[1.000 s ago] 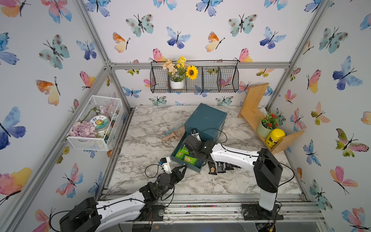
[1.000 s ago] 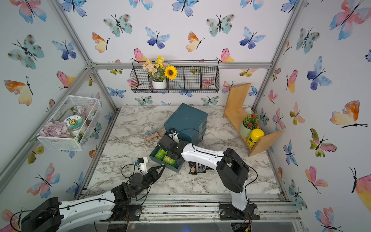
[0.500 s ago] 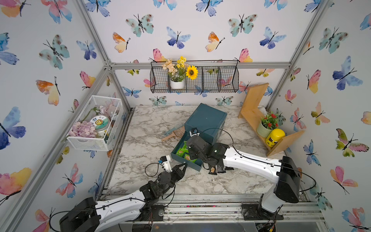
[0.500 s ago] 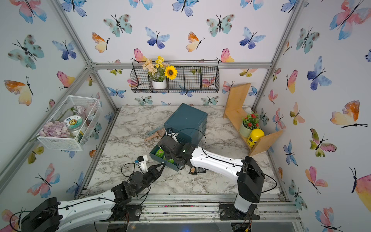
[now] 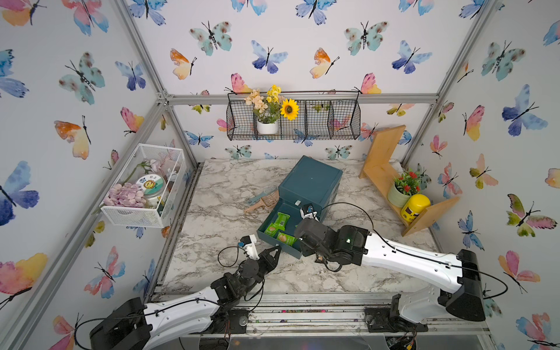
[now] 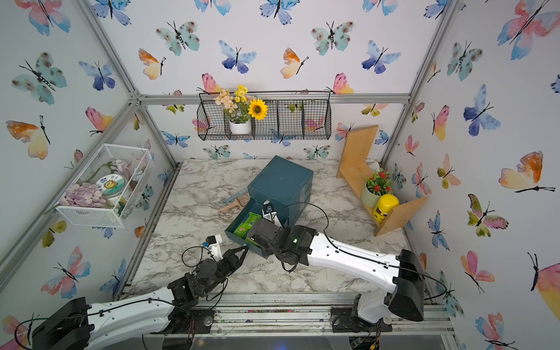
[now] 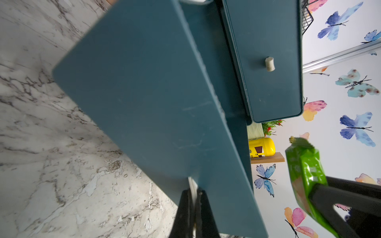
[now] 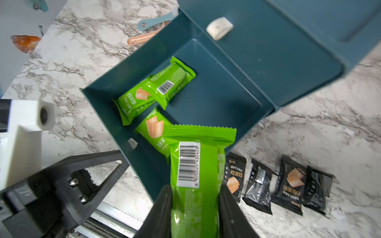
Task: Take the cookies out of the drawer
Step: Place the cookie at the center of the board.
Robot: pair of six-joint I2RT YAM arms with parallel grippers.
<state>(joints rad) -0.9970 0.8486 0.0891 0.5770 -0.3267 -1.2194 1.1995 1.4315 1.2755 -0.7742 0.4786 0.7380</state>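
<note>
Where butterfly walls [image 5: 303, 45] end, marble [image 8: 329, 123] holds cookies [image 8: 291, 181].

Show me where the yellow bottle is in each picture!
Both top views: bottle on the wooden shelf, beside the plant.
Left wrist: bottle beyond the drawer, beside the plant.
Right wrist: not in it.
Shared landmark: the teal drawer, in all four.
</note>
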